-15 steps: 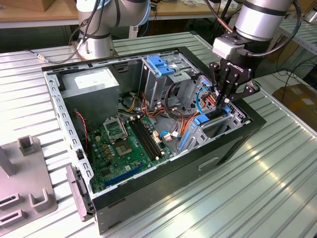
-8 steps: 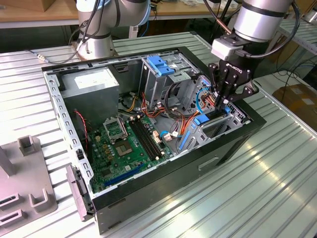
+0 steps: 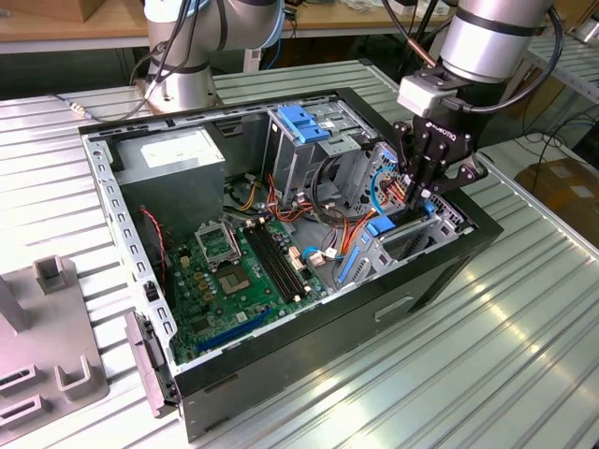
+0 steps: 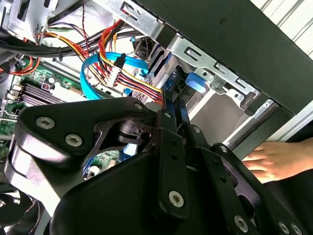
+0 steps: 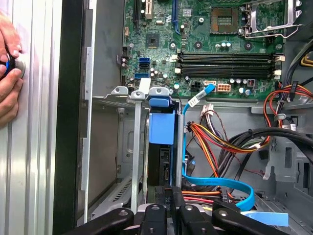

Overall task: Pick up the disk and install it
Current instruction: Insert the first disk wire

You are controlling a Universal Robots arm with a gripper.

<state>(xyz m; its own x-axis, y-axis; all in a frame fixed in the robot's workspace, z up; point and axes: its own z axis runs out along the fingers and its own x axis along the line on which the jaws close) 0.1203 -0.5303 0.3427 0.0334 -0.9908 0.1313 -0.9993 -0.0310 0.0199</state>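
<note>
The disk (image 5: 159,166) stands on edge in the drive bay at the case's front corner, on the exterior view's right. Its black body sits between metal rails, with its blue bracket (image 5: 161,128) at the far end. That bracket also shows in the exterior view (image 3: 379,227). My gripper (image 3: 418,192) hangs right over this bay. In both wrist views the fingers (image 5: 175,198) (image 4: 175,105) stand shut side by side at the disk's near end. Whether they touch the disk is hidden.
Bundled orange, red and blue cables (image 5: 220,147) run close beside the bay. The motherboard (image 3: 239,271), grey power-supply box (image 3: 173,159) and a cage with a blue latch (image 3: 304,122) fill the case. A person's hand (image 5: 7,73) rests outside the case wall. A grey fixture (image 3: 47,346) lies on the table.
</note>
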